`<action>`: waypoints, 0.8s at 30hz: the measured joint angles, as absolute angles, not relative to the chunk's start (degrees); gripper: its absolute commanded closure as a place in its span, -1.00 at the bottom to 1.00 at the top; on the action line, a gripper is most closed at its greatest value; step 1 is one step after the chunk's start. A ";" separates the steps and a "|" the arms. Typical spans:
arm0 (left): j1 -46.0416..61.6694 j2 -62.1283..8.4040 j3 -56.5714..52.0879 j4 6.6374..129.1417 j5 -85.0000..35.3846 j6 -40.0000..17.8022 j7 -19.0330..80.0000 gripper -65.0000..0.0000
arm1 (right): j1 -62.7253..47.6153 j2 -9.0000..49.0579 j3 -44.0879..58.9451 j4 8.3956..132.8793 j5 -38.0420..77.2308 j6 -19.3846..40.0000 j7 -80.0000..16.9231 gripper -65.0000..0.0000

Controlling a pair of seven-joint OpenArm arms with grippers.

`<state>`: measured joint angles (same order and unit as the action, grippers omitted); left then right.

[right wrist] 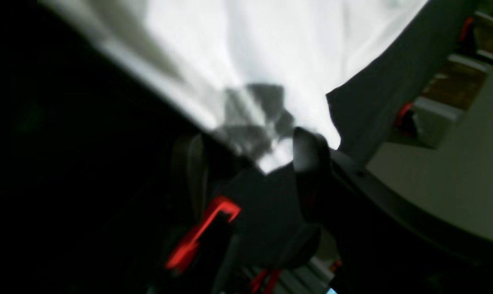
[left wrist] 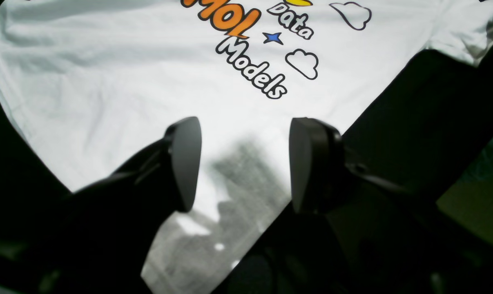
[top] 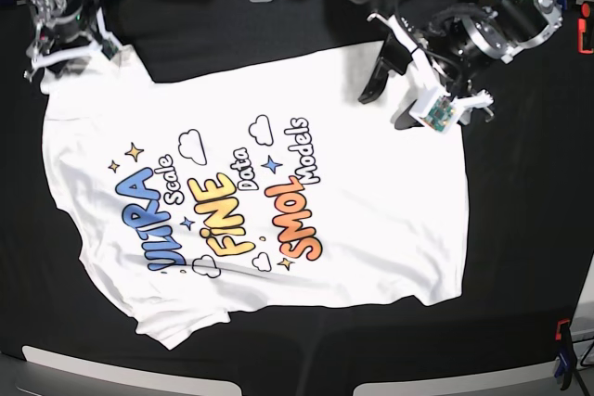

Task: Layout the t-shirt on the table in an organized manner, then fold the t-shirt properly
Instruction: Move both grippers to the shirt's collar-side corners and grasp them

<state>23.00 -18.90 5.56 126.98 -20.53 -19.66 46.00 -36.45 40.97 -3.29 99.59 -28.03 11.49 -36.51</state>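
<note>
While both tools stand with their jaws apart and nothing between them, neither has a grasp on the garment. In its wrist view the left gripper [left wrist: 244,163] hangs well above the hem end of the white short-sleeved cotton t-shirt [left wrist: 119,94], its two black fingers [left wrist: 185,163] straddling bare fabric and throwing a shadow on it. That placement reads as readiness to pinch the hem corner nearest this arm.

The right gripper [right wrist: 250,163] is poised over a white corner of cloth, released as well; the wrist picture is blurred, so contact cannot be confirmed. From the base camera that corner appears to be at the sleeve and shoulder end.

Outward from the tools, the t-shirt lies print-up and nearly flat on the large table with its wrinkled black cloth surface [top: 520,257], well inside the edges. The colourful lettering [top: 223,210] faces the base camera, turned sideways. Its margin toward the front of the base view is uneven, with a small fold at one corner.

Judgement: layout is largely achieved; the two arms sit at opposite ends of one long edge, a sensible stance for a first fold or a final straightening pull.
</note>
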 measured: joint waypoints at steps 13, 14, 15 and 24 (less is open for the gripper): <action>23.00 -18.90 5.56 126.98 -20.56 -19.68 45.89 0.03 | -29.19 41.43 -12.71 97.60 -32.10 9.89 -39.90 0.00; 23.00 -18.87 5.56 126.98 -20.56 -19.66 45.89 0.03 | -29.19 41.43 -13.04 97.58 -32.42 8.95 -39.83 0.00; 23.00 -18.87 5.56 126.98 -20.56 -19.68 45.87 0.03 | -29.21 41.43 -13.39 97.51 -33.04 8.32 -39.62 0.00; 23.00 -18.90 5.56 126.98 -20.53 -19.66 45.89 0.03 | -28.88 45.74 -20.60 97.89 -35.03 7.01 -38.59 0.00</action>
